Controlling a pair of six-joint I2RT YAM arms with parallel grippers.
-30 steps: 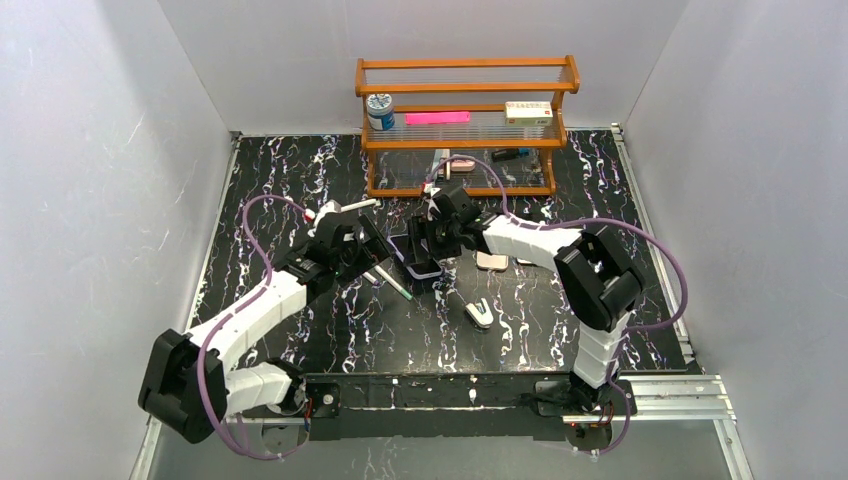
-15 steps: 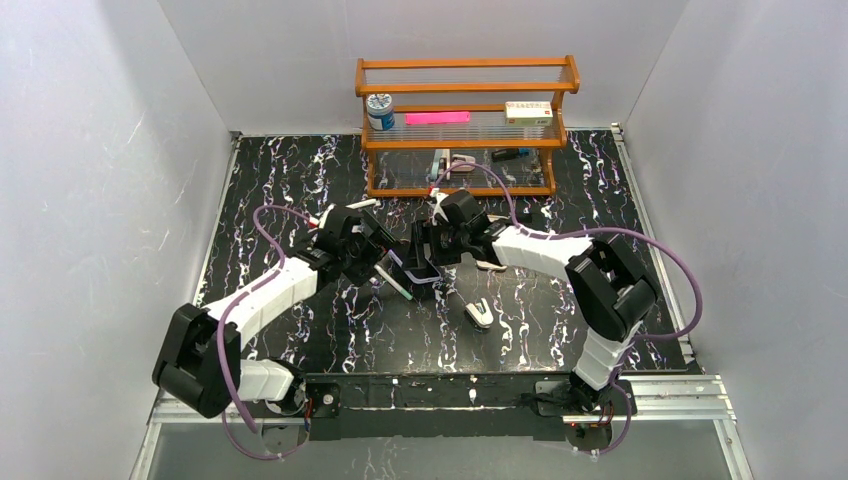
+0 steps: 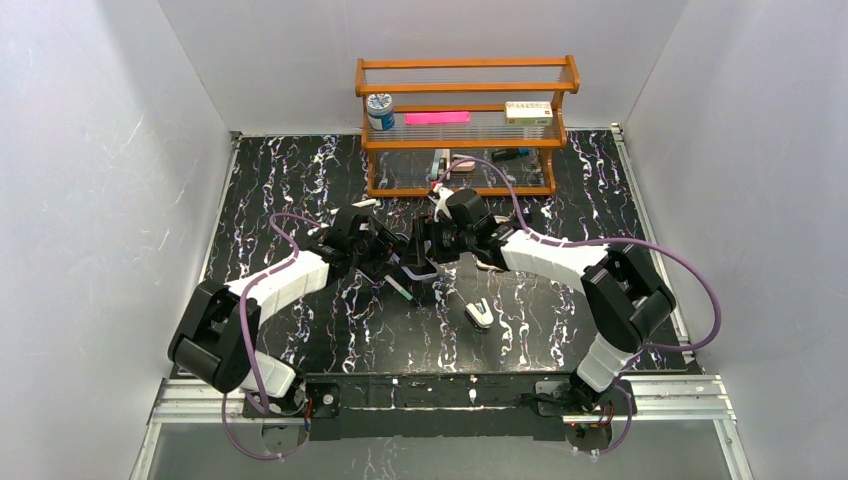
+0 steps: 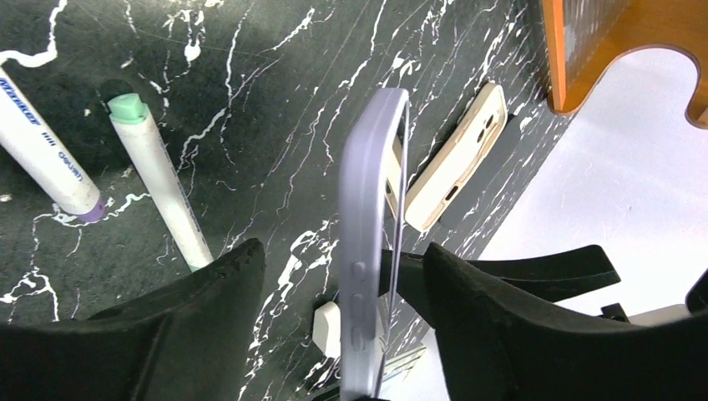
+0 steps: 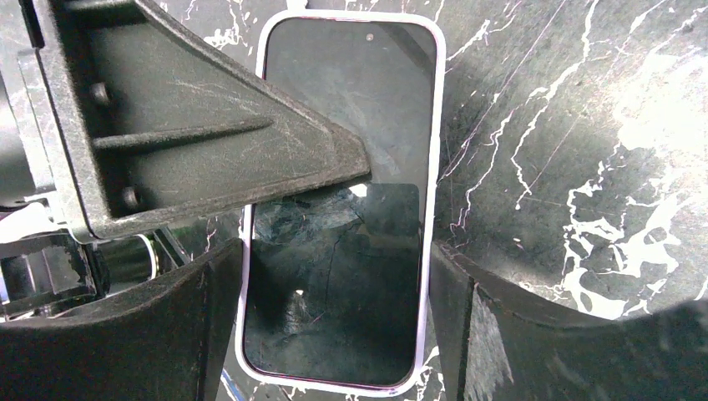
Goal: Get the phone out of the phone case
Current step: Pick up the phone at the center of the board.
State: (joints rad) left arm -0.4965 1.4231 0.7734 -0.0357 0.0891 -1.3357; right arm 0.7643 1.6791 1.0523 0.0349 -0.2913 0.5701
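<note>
The phone (image 5: 351, 109), in a lilac case (image 4: 367, 209), is held off the table near its middle (image 3: 418, 270). My right gripper (image 5: 338, 267) is shut on the case's two long edges, with the dark screen facing its camera. My left gripper (image 4: 342, 251) is open and straddles the phone, which shows edge-on with its side buttons between the fingers. One left finger (image 5: 250, 159) lies across the screen. A gap shows between the other left finger (image 4: 209, 309) and the case's back. In the top view the two grippers meet, left (image 3: 392, 258) and right (image 3: 428, 250).
A green-capped marker (image 4: 159, 180) and a purple-tipped marker (image 4: 46, 154) lie on the black marbled table under the left gripper. A beige phone case (image 4: 455, 163) lies beyond. A small white-grey object (image 3: 480, 313) lies nearer the front. A wooden rack (image 3: 465, 120) stands at the back.
My left arm has swung right and brought its open fingers around the phone. My right gripper has kept hold of the phone and lifted it slightly.
</note>
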